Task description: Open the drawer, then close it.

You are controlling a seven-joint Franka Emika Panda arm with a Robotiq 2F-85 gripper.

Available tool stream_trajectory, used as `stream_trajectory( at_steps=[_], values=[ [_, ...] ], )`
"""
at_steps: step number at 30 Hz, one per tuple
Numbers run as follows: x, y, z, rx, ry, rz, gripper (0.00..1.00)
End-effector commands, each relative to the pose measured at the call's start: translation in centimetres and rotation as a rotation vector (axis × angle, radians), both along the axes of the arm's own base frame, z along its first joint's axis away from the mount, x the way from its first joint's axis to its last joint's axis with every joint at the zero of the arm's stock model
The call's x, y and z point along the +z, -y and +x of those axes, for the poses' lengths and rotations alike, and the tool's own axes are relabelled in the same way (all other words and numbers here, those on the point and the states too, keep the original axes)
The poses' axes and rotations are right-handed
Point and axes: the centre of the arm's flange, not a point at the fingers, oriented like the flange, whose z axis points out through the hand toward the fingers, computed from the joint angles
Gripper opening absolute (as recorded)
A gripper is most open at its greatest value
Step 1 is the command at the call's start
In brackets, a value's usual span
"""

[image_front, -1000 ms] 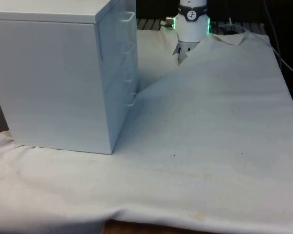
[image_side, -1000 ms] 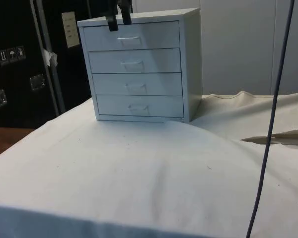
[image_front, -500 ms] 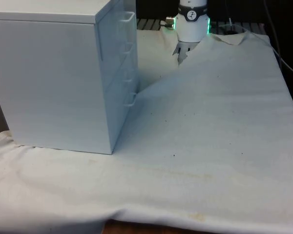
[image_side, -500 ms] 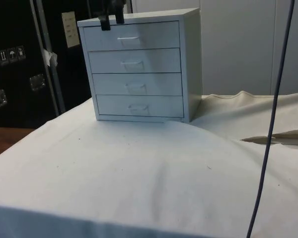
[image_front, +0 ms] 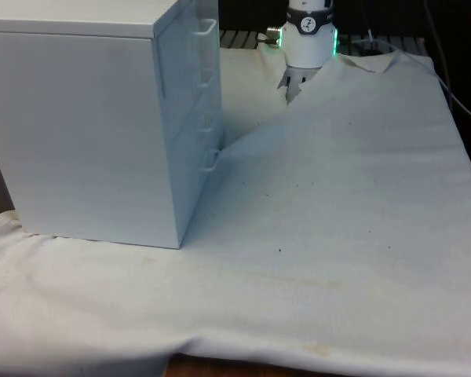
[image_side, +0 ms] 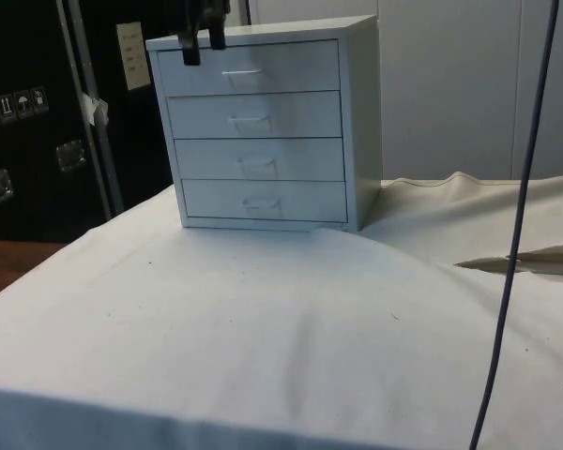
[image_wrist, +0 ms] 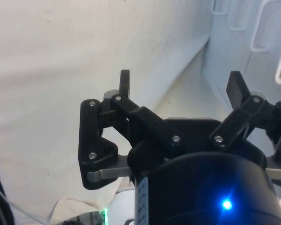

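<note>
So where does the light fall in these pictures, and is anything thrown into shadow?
Front view: the white chest of drawers casts a soft shadow onto the white cloth beside its handles. Side view: the drawer fronts are evenly lit against dark cabinets, and the black gripper stands as a silhouette at the chest's top corner. Wrist view: the jaws look dark against bright cloth.

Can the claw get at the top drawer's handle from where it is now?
Probably yes. The claw hangs open by the top corner of the chest, level with the top drawer. Its handle juts out bare, every drawer is shut, and nothing stands between them.
</note>
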Motion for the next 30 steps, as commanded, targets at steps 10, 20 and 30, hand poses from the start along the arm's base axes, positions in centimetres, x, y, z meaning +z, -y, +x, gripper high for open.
stream_trajectory(
  at_steps=[10, 20, 30],
  values=[
    [-0.49, 0.05, 0.27, 0.027, 0.0, -0.079, 1.0],
    [-0.6, 0.27, 0.1, 0.046, -0.012, -0.149, 1.0],
    [-0.93, 0.36, -0.13, 0.057, -0.025, -0.218, 1.0]
  ],
)
